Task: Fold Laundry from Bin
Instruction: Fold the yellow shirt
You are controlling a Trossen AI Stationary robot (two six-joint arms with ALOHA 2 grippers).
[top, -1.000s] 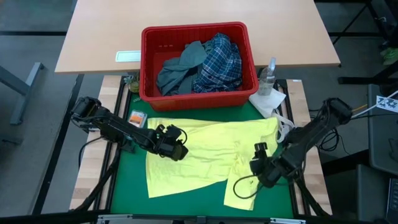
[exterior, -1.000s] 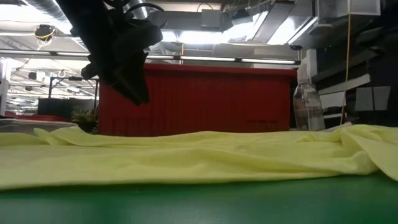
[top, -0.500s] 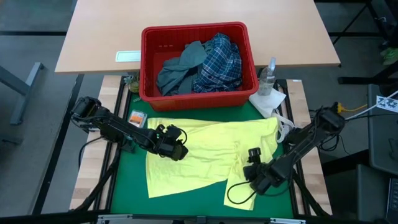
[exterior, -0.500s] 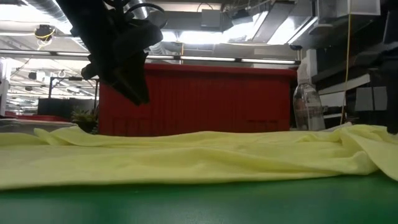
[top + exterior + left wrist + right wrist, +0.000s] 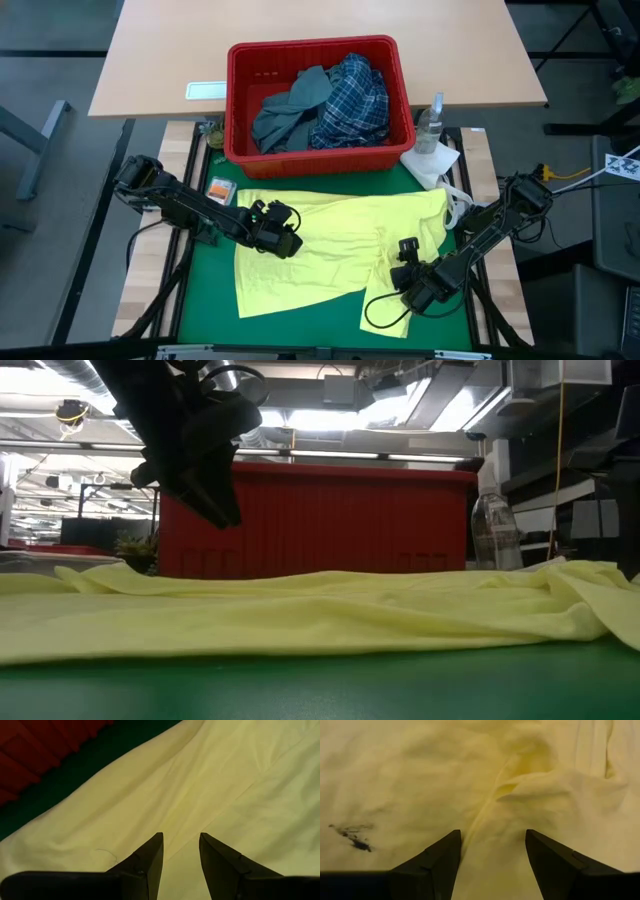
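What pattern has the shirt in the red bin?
Blue-white plaid shirt, in the bin; clearest in the high view.

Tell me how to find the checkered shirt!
Look for the red bin at the back of the green mat. Two garments lie bunched inside it. The plaid shirt is on the right side, blue with white checks, while the grey-blue one beside it is plain.

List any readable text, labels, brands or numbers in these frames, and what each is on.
No text can be read in any view.
White label on the wooden table: too small to read.
Small orange packet on the green mat: print too small to read.
Clear bottle beside the red bin: no legible label.
Black-and-white marker tag at the right edge: a pattern, no legible words.
Yellow garment: one dark smudge, no print.
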